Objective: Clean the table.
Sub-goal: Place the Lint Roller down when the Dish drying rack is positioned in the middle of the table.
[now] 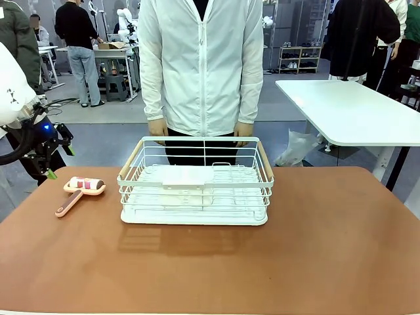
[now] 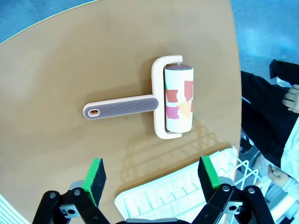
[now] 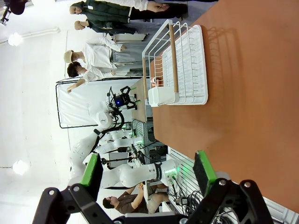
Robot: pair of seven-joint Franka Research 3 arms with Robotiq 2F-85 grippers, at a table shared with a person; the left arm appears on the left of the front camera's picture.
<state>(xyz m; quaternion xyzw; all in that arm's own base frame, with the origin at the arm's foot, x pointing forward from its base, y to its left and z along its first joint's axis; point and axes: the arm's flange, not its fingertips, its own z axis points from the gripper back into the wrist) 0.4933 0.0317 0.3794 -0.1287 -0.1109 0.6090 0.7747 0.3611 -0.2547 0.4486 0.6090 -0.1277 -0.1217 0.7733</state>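
Left gripper [image 2: 152,179] spread wide above lint roller [image 2: 159,103], handle turned outward, probably for easy grasping. Roller lying on table [image 1: 210,262] beside white wire rack [image 1: 195,190]. Right gripper [image 3: 148,175] also spread, holding nothing.

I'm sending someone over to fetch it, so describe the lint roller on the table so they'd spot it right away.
Start at the brown table and find the white wire rack at its middle. On the robot's left of the rack, lying flat on the tabletop, is the lint roller. It is the one pink thing there, with a long ribbed handle and a white roll carrying red and orange patches.
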